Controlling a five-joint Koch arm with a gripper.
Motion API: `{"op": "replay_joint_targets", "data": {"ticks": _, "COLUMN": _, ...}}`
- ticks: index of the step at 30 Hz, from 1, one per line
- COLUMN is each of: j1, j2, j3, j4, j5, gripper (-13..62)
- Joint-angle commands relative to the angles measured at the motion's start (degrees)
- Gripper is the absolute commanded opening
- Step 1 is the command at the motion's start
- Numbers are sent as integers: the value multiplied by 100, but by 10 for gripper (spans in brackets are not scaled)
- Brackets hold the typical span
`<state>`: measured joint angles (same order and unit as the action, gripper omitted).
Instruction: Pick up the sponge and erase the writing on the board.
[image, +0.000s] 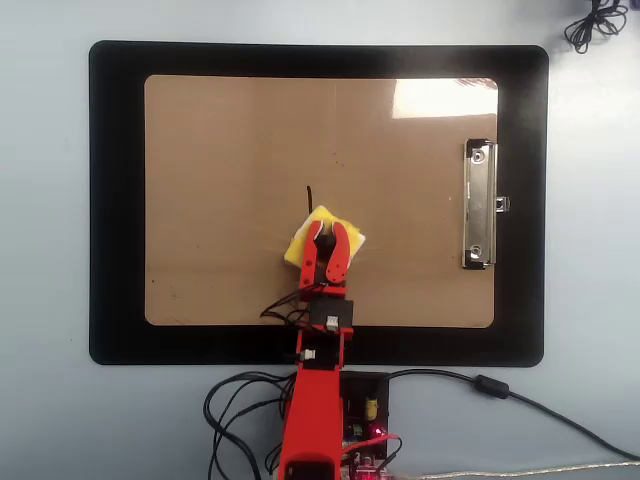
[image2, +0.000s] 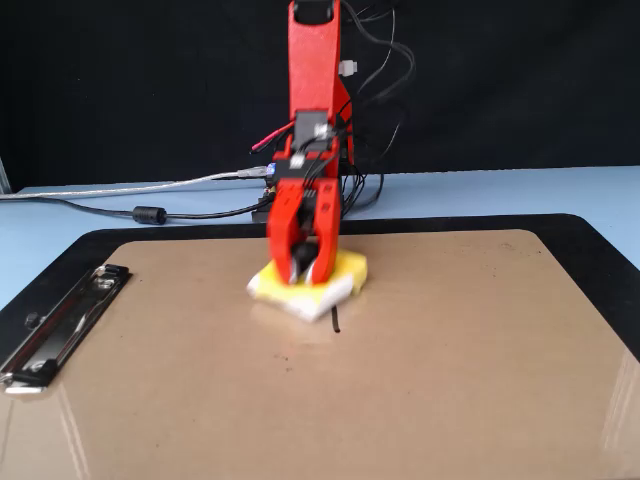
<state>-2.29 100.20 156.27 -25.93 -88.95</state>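
My gripper (image: 327, 232) is clamped on the sponge (image: 302, 240), jaws either side of its centre. The sponge is yellow with a white underside and lies flat on the board (image: 220, 180), lower centre of the overhead view. A short black stroke of the writing (image: 309, 197) shows just above it. The silver clip (image: 479, 205) sits at right. No legible labels.

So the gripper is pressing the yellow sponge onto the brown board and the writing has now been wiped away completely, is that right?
Not quite: the gripper does hold the sponge on the board, but the writing is not fully gone. The overhead view shows a short black stroke left just beyond the sponge's edge, and the fixed view shows it too.
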Motion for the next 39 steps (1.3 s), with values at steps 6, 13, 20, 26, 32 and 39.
{"op": "replay_joint_targets", "data": {"ticks": 6, "j1": -316, "j2": -431, "j3": -853, "j4": 70, "j5": -167, "gripper": -45}}
{"op": "replay_joint_targets", "data": {"ticks": 13, "j1": -510, "j2": -3182, "j3": -3665, "j4": -9, "j5": -290, "gripper": -45}}
{"op": "replay_joint_targets", "data": {"ticks": 20, "j1": -642, "j2": -940, "j3": -1107, "j4": -26, "j5": -378, "gripper": -45}}
{"op": "replay_joint_targets", "data": {"ticks": 26, "j1": -633, "j2": 483, "j3": 70, "j4": 44, "j5": -369, "gripper": -45}}
{"op": "replay_joint_targets", "data": {"ticks": 32, "j1": -650, "j2": -2109, "j3": -2338, "j4": 18, "j5": -378, "gripper": -45}}
{"op": "replay_joint_targets", "data": {"ticks": 39, "j1": -932, "j2": -1644, "j3": -2487, "j4": 211, "j5": -501, "gripper": -44}}
